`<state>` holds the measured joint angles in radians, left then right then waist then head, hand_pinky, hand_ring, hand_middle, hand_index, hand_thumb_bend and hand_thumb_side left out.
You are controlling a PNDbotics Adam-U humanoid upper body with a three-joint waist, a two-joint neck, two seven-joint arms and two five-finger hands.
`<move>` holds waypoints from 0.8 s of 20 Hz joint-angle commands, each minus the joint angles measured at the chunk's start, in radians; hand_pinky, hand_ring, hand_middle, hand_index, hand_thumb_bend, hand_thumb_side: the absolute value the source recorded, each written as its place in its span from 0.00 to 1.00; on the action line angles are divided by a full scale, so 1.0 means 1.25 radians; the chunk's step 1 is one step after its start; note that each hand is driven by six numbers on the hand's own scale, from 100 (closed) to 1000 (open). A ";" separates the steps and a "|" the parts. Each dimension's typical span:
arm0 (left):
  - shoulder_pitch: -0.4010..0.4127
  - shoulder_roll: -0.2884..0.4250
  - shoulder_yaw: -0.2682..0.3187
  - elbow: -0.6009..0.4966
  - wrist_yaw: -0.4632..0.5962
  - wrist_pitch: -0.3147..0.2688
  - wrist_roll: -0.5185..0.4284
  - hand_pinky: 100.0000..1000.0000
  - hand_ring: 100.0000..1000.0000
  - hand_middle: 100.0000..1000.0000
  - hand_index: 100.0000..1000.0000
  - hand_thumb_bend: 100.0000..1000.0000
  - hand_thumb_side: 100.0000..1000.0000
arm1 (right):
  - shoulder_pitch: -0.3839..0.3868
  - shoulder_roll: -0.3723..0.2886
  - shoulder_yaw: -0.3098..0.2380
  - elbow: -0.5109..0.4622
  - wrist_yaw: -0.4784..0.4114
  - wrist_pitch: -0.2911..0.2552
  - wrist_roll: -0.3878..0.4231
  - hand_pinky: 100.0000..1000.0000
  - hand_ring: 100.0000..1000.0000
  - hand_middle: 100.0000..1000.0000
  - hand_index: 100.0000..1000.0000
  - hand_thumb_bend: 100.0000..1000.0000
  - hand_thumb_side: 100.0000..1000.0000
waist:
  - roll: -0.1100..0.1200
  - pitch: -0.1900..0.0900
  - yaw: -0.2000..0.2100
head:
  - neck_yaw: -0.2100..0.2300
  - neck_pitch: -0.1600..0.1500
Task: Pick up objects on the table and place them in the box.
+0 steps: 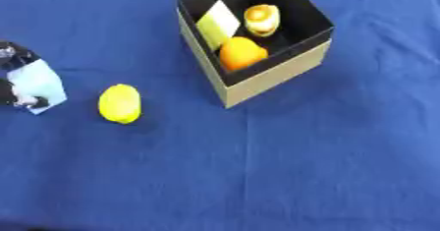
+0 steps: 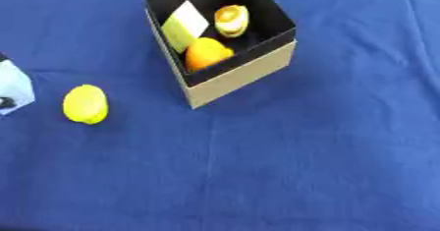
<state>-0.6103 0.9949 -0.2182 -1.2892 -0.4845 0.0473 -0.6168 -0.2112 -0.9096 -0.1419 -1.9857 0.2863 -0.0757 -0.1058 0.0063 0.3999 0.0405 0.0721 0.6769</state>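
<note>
A blue cloth covers the table (image 1: 284,176), and no table edge or corner shows in either view. Toward the far side stands an open box (image 1: 258,80), black inside with tan cardboard outer walls, turned so that one corner points toward the robot.

Three things lie inside the box. An orange (image 1: 241,53) sits at the near inner wall. A pale yellow rectangular block (image 1: 218,23) leans tilted just behind it, against the left inner wall. A small round tan and yellow item (image 1: 262,19) lies to the right of the block, near the far wall; what it is cannot be made out.

On the cloth, left of the box and well apart from it, lies a lemon (image 1: 120,103), yellow and oval, with nothing touching it.

At the left side of the left eye view a black robot hand grasping a light blue block comes in, near the lemon but not touching it. It seems to belong to the robot's left arm. The right robot hand shows in neither view.
</note>
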 commanded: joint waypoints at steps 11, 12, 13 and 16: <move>-0.079 0.037 0.014 -0.159 0.063 0.007 -0.014 0.77 0.70 0.64 0.78 0.09 0.23 | 0.007 -0.006 -0.017 -0.011 -0.014 -0.009 -0.008 0.77 0.73 0.67 0.73 0.21 0.12 | 0.013 -0.030 -0.004 | -0.011 0.006; -0.094 0.032 0.011 -0.172 0.070 0.008 -0.018 0.77 0.70 0.64 0.77 0.08 0.23 | 0.009 -0.003 -0.016 -0.011 -0.016 -0.011 -0.007 0.77 0.73 0.67 0.73 0.20 0.13 | 0.015 -0.031 -0.005 | -0.012 0.006; -0.110 0.025 0.007 -0.184 0.075 0.010 -0.024 0.77 0.70 0.64 0.77 0.08 0.23 | 0.010 0.001 -0.014 -0.011 -0.019 -0.013 -0.007 0.77 0.72 0.67 0.73 0.18 0.14 | 0.017 -0.032 -0.006 | -0.014 0.007; -0.162 -0.003 -0.010 -0.209 0.085 0.015 -0.042 0.77 0.70 0.64 0.77 0.08 0.24 | 0.014 0.016 -0.005 -0.011 -0.040 -0.017 -0.009 0.76 0.72 0.66 0.73 0.08 0.20 | 0.024 -0.035 -0.012 | -0.014 0.006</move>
<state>-0.7937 0.9762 -0.2333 -1.5266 -0.3879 0.0642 -0.6594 -0.1917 -0.8745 -0.1426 -1.9857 0.2491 -0.0923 -0.1146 0.0378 0.3798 0.0242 0.0571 0.6855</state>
